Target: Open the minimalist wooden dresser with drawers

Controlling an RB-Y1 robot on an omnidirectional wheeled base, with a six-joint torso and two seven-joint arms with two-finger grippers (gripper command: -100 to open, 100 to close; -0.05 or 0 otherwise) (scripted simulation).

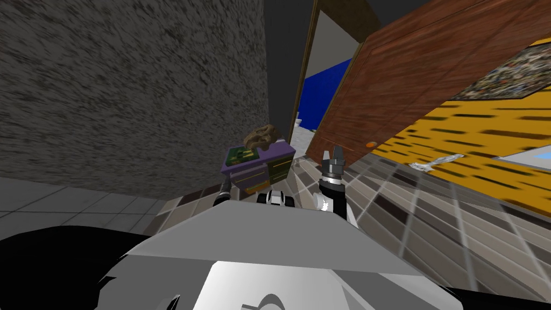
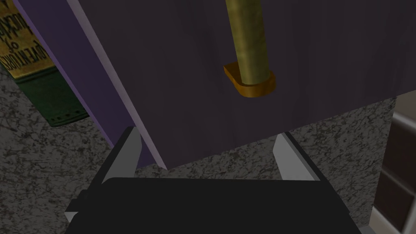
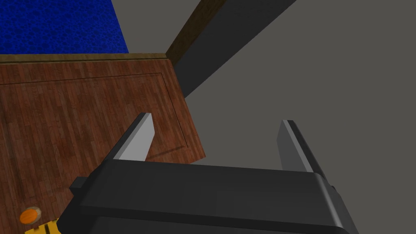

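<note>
Currently facing a small purple dresser with olive-brown drawer fronts (image 1: 263,166), set against the rough grey wall (image 1: 134,80) beside an open brown wooden door (image 1: 409,80), with a green book (image 1: 240,155) and a lumpy brown object (image 1: 262,136) on top. Reaching at it with the left gripper (image 2: 207,134), fingers spread wide and holding nothing, tips close to a dark purple drawer front (image 2: 170,89). Looking along them at that drawer's olive-gold bar handle (image 2: 247,40) on its orange-brown mount, lying beyond the fingertips and not between them. Holding the right gripper (image 3: 215,120) raised near the door, likewise spread and empty. Risk of pinching only air if closed here, with the bar past the tips; of jamming a blade against the panel if pushed straight ahead instead of straddling the bar; of slipping off, or skewing the drawer in its runners, if gripped near the bar's end and pulled at a slant.
</note>
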